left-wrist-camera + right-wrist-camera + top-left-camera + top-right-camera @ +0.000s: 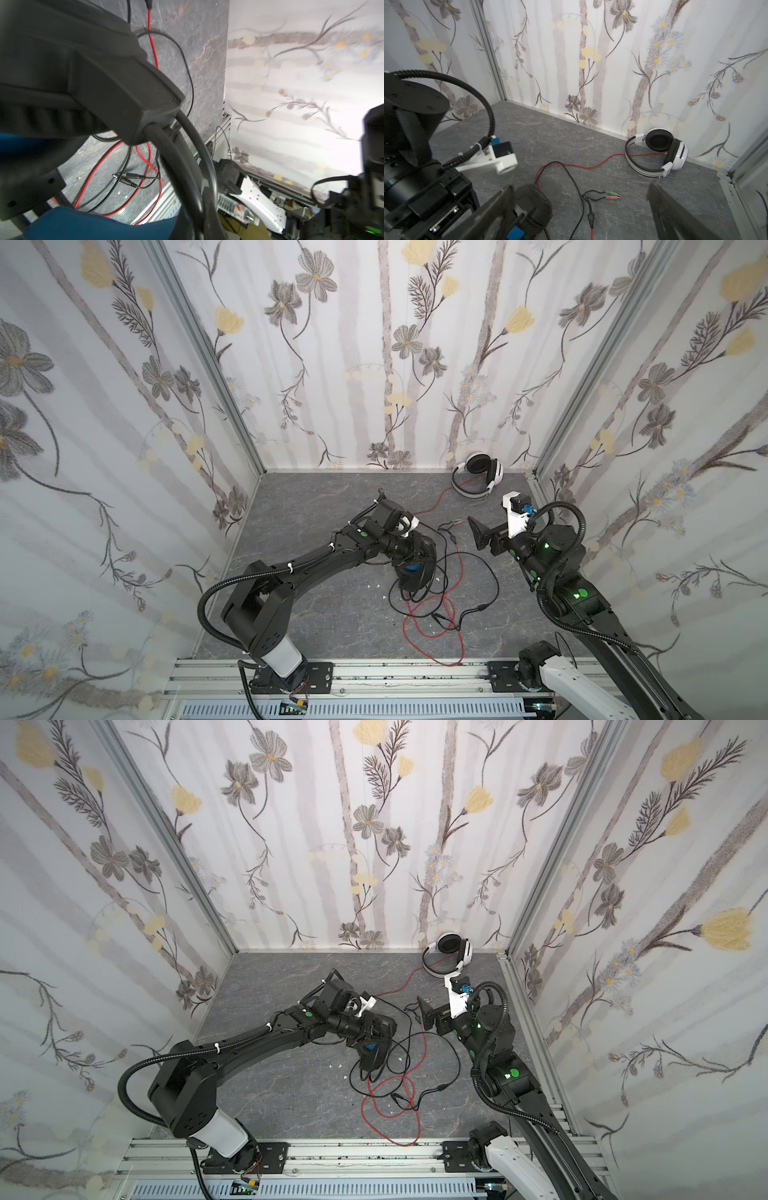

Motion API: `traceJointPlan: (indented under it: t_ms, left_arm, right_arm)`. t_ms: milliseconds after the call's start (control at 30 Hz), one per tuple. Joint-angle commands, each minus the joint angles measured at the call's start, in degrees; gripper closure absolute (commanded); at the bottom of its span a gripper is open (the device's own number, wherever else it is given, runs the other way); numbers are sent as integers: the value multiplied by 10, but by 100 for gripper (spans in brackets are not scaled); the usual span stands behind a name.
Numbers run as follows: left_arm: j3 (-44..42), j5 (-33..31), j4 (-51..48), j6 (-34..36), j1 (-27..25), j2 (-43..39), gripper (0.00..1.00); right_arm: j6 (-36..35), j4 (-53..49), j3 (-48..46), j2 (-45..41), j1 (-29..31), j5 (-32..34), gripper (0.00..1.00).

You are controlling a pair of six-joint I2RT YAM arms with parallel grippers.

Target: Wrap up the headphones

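The left gripper [409,566] is clamped on the black headphones [411,578], holding them near the middle of the tabletop [316,614]. Their black cable [496,580] spills in slack loops to the right and front, tangled with the red cable [461,568] of the white headphones [478,477], which sit in the far right corner against the wall. The right gripper [482,537] hangs empty, jaws wide apart, just beside the far end of that tangle. It is the free arm and the nearer one, so gathering the black cable likely falls to it.
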Motion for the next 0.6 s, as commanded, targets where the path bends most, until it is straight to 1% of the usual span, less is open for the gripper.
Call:
traceJointPlan:
  t_ms: [0,33,167,200,267,333,400,433,500,567]
  left_arm:
    - [-36,33,65,-47,34,-20,100]
    - [-44,32,51,-34,48,-26,100]
    - [-57,29,-8,23,100,-44,80]
    - [-58,25,-30,43,113,-50,77]
    - [-61,15,-69,73,144,-59,73]
    - [-71,13,-98,100,180,-71,65]
    - [-81,17,-124,128,211,-80,51]
    - [-84,15,-141,145,228,-83,40]
    - [-90,9,-173,172,258,-89,32]
    - [-93,-9,-208,200,288,-90,20]
  right_arm:
    - [-21,9,7,2,2,39,0]
    - [-23,7,10,3,5,41,0]
    - [-21,8,17,7,13,37,0]
    - [-20,9,19,10,16,35,0]
    - [-20,9,24,15,20,33,0]
    - [-23,6,33,20,24,34,0]
    - [-26,3,39,23,27,36,0]
    - [-26,2,42,24,27,37,0]
    - [-26,-1,45,27,27,36,0]
    - [-26,-5,49,30,28,35,0]
